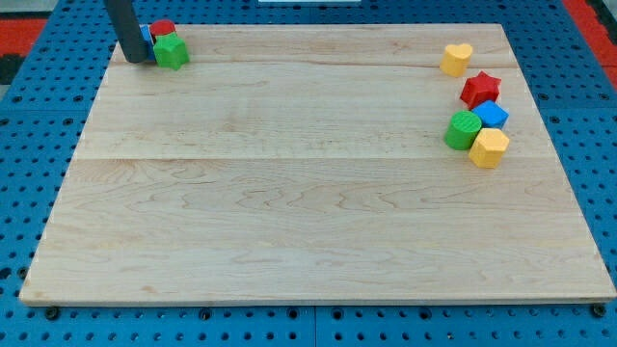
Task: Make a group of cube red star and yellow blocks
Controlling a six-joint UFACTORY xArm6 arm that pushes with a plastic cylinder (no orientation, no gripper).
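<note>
Camera view shows the task's blocks bunched near the board's right edge. A red star [480,89] lies there, with a blue cube [492,115] touching it just below. A yellow block [489,147], roughly hexagonal, sits against the cube's lower side. A second yellow block [456,59], heart-shaped, lies apart from these, up toward the view's top right, near the star but not touching it. A green block [462,129], rounded, presses against the left of the cube and the hexagonal yellow one.

Across the board, well apart from that cluster, the dark rod comes down at the view's top left corner. My tip [136,60] rests on the wood just left of a green block [172,51], so close that I cannot tell whether they touch. Behind that green one a red block [163,30] peeps out, its shape unclear, and a sliver of a blue block [146,36] shows between the rod and the red one, mostly hidden.

This arm carries no jaws, only the rod, so nothing is clamped. No bin, tray or other container stands anywhere; every block lies straight on the wooden board [308,212], which rests on a blue pegboard table [29,145].
</note>
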